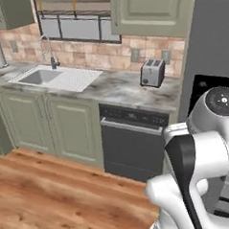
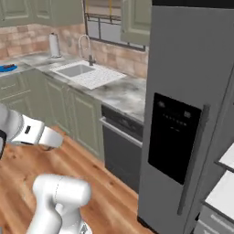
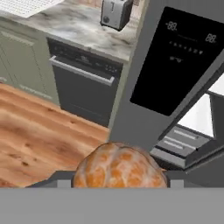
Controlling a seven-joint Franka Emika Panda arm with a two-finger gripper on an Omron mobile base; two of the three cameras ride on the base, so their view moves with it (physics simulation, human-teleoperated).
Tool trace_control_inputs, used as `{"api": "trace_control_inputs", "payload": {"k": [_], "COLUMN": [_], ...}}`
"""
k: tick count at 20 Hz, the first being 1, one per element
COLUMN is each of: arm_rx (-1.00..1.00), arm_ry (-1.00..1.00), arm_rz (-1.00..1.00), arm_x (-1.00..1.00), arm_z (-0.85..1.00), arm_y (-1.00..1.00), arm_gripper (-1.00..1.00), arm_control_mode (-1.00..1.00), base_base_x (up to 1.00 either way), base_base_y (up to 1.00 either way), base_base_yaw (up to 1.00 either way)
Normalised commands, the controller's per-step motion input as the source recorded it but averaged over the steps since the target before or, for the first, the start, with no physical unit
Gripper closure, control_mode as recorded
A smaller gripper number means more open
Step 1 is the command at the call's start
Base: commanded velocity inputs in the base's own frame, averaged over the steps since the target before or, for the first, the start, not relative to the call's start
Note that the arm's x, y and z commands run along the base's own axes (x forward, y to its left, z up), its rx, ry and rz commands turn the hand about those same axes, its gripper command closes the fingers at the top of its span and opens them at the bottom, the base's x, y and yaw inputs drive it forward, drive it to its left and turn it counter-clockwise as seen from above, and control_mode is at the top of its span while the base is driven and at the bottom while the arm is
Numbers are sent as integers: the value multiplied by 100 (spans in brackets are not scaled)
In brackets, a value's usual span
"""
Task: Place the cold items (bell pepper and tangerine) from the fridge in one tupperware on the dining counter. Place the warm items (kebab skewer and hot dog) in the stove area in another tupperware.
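A peeled-looking orange tangerine (image 3: 119,168) sits at the bottom of the hand view, and my gripper (image 3: 117,180) is shut on it, one dark fingertip showing on each side. Behind it stands the grey fridge (image 3: 144,109) with a black display panel (image 3: 183,61); its door (image 2: 183,114) hangs ajar, with white shelves (image 3: 199,116) showing in the gap at the right. The bell pepper and both tupperware are out of view; the kebab skewer or hot dog shows on a blue plate at the left edge of the right base view.
A dark dishwasher (image 1: 132,141) sits under the marble counter (image 1: 119,87), left of the fridge. A toaster (image 1: 152,72) stands on the counter, with a sink (image 1: 39,76) and faucet further left. Wood floor (image 1: 59,196) lies in front of the green cabinets (image 1: 45,123).
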Motion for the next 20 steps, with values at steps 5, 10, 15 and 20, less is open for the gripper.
{"api": "trace_control_inputs", "payload": {"k": [5,10,15,20], "arm_rx": [0,0,0,0], "arm_ry": [0,0,0,0], "arm_rz": [0,0,0,0], "arm_x": [0,0,0,0], "arm_z": [0,0,0,0], "arm_y": [0,0,0,0], "arm_gripper": [100,100,100,100], "arm_control_mode": [100,100,100,100], "base_base_x": [-16,-8,-6,0], "base_base_y": [67,34,6,0], "base_base_yaw": [98,97,93,83]}}
